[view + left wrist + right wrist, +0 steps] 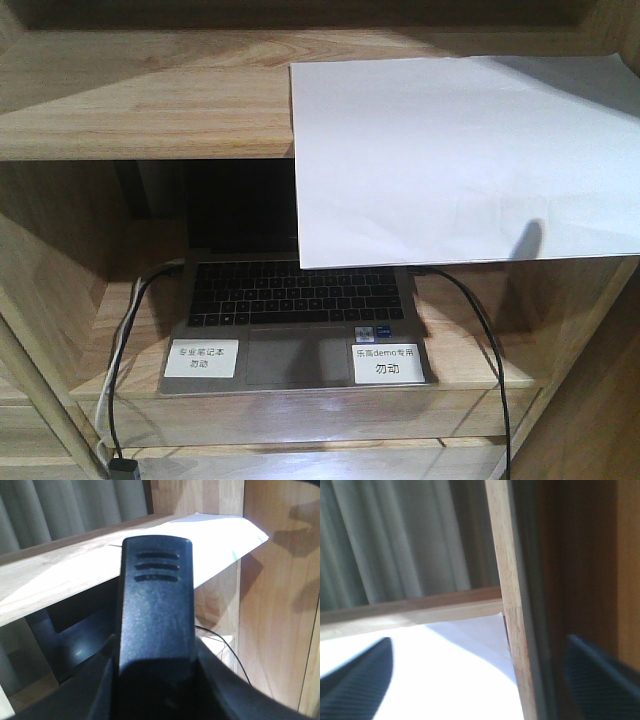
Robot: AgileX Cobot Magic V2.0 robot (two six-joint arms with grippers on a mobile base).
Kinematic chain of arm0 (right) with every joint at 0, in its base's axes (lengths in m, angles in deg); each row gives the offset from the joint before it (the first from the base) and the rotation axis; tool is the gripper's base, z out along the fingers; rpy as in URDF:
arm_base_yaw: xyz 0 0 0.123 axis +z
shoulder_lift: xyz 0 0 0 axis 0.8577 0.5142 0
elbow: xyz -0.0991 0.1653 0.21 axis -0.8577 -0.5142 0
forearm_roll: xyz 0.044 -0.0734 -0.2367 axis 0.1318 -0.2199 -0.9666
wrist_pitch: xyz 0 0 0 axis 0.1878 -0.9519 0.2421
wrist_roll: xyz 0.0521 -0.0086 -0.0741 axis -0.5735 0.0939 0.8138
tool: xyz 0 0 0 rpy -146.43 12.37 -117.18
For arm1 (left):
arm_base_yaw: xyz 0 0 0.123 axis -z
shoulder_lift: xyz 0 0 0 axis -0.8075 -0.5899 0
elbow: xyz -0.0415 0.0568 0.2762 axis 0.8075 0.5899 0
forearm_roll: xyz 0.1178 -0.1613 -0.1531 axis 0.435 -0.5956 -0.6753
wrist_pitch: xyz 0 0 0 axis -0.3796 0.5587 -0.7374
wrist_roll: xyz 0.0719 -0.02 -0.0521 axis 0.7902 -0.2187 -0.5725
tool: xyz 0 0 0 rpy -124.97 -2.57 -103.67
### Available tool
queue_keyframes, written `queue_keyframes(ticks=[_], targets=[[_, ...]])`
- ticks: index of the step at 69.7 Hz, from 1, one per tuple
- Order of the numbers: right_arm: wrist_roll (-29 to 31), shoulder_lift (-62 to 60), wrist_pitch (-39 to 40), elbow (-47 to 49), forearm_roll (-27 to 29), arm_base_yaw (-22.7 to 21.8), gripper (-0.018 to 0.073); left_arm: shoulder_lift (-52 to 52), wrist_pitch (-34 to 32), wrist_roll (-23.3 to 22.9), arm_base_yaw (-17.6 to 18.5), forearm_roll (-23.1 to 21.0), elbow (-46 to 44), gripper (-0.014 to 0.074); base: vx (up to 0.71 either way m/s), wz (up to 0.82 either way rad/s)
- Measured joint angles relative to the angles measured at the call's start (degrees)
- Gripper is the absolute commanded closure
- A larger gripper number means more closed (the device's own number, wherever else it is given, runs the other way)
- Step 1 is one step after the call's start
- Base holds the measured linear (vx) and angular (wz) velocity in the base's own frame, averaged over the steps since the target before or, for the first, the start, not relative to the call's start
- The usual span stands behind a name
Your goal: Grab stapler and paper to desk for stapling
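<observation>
Paper, a plain white rectangular sheet (460, 160), overhangs the light wooden shelf (140, 100). Right gripper (477, 647) hovers spread wide and empty; it should probably pinch that free overhang, clear of the wooden upright (512, 605). Left gripper (157, 685) seems clamped on the black plastic stapler (156, 605).

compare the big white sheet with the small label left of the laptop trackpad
The plain white rectangular paper sheet is far larger than the small white label. The sheet is blank; the label carries printed text. The sheet overhangs the light wooden shelf's edge; the label lies flat on the grey laptop. Both are white rectangles.
</observation>
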Motion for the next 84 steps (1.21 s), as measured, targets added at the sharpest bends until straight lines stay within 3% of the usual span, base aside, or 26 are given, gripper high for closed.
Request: queue_keyframes(ticks=[8, 15, 29, 36, 43, 67, 84], targets=[[-4.1, 0.0, 0.0, 0.0, 0.0, 0.0, -0.0155, 0.0, 0.0, 0.0, 0.0, 0.0, 0.0, 0.0603, 0.0, 0.0], [-12.1, 0.0, 0.1, 0.0, -0.2, 0.0, -0.0146, 0.0, 0.0, 0.0, 0.0, 0.0, 0.0, 0.0603, 0.0, 0.0], [-39.3, 0.0, 0.1, 0.0, -4.4, 0.0, -0.0137, 0.0, 0.0, 0.0, 0.0, 0.0, 0.0, 0.0603, 0.0, 0.0], [-48.4, 0.0, 0.4, 0.0, -6.3, 0.1, -0.0129, 0.0, 0.0, 0.0, 0.0, 0.0, 0.0, 0.0603, 0.0, 0.0], [-52.2, 0.0, 2.0, 0.0, -7.7, 1.3, -0.0123, 0.0, 0.0, 0.0, 0.0, 0.0, 0.0, 0.0603, 0.0, 0.0], [-65.0, -0.1, 7.8, -1.6, -18.9, 16.4, -0.0105, 0.0, 0.0, 0.0, 0.0, 0.0, 0.0, 0.0603, 0.0, 0.0], [-71.9, -3.7, 16.8, -15.5, -16.3, 25.2, -0.0088, 0.0, 0.0, 0.0, 0.0, -0.1, 0.0, 0.0603, 0.0, 0.0]])
